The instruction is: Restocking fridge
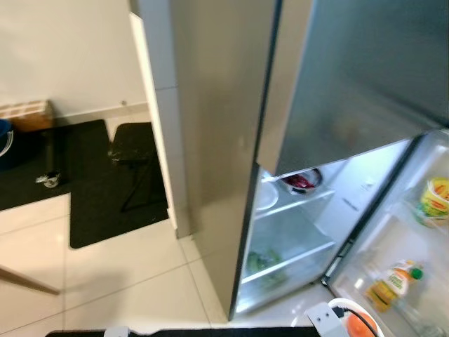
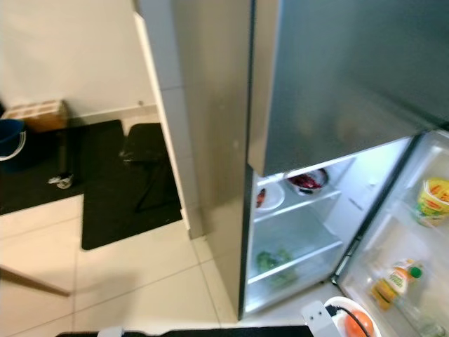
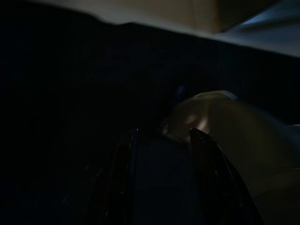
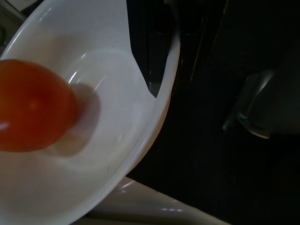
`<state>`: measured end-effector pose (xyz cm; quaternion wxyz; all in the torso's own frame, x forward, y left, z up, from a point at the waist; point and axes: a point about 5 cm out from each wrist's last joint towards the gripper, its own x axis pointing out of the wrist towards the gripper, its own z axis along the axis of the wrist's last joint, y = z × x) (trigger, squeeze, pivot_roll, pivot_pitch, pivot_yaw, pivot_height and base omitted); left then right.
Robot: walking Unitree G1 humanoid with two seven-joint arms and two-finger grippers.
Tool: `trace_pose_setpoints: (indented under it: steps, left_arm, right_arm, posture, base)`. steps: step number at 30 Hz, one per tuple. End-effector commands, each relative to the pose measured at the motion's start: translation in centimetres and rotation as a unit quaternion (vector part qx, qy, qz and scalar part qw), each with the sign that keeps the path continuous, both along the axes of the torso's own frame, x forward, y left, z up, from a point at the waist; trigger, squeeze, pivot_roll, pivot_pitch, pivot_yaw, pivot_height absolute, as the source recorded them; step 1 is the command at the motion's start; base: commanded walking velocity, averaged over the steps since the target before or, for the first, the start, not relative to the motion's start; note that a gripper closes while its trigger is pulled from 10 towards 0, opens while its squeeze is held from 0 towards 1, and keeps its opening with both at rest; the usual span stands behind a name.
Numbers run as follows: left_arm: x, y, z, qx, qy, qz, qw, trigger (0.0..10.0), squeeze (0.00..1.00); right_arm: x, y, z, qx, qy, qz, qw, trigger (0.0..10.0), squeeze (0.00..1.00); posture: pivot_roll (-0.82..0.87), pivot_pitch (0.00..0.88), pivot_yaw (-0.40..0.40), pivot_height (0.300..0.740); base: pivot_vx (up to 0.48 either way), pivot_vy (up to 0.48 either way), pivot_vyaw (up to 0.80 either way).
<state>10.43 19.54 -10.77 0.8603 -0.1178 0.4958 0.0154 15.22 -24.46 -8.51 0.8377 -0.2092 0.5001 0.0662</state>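
Note:
The grey fridge [image 1: 217, 140] stands ahead with its lower compartment [image 1: 295, 239] open and lit. On the upper glass shelf sit a bowl of red food [image 1: 303, 181] and a white plate [image 1: 265, 196]; greens [image 1: 263, 263] lie lower down. The open door [image 1: 414, 246] at right carries a yellow tub [image 1: 435, 200] and an orange juice bottle [image 1: 393, 281]. My right gripper [image 4: 150, 79] is shut on the rim of a white bowl [image 1: 354, 323] holding an orange-red fruit [image 4: 33, 108], low in front of the door. My left gripper [image 3: 164, 140] hangs in the dark, fingers apart.
Left of the fridge a white pillar [image 1: 161, 126] meets the tiled floor [image 1: 119, 274]. A black mat [image 1: 98, 203] lies there with a black folding stool [image 1: 133, 151] on it. A blue bucket [image 1: 3, 140] and a cardboard box [image 1: 28, 116] stand by the wall.

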Motion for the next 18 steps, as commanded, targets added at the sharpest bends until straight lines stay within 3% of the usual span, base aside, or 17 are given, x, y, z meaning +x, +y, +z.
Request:
trace_pose_setpoints:
  steps: [1,13,18]
  left_arm:
    - [0.36,-0.28,0.05,-0.007,-0.001,-0.008,1.000,10.0,0.00]
    - [0.41,-0.42,0.03,-0.012,0.001,-0.006,1.000,10.0,0.00]
    - [0.47,-0.41,0.06,-0.016,-0.002,0.002,1.000,10.0,0.00]
  right_arm:
    - [-0.75,-0.51,-0.18,-0.015,0.011,-0.007,1.000,10.0,0.00]
    - [-1.26,-0.59,-0.36,-0.017,0.019,-0.009,1.000,10.0,0.00]
    - [-1.38,-0.52,-0.44,-0.019,0.022,-0.008,1.000,10.0,0.00]
  posture:
    - [-0.02,0.000,-0.003,0.740]
    - [-0.02,0.000,-0.002,0.740]
    - [-0.02,0.000,-0.002,0.740]
  base:
    - [0.000,0.000,0.00]
    - [0.000,-0.414,0.00]
    - [0.000,-0.126,0.00]
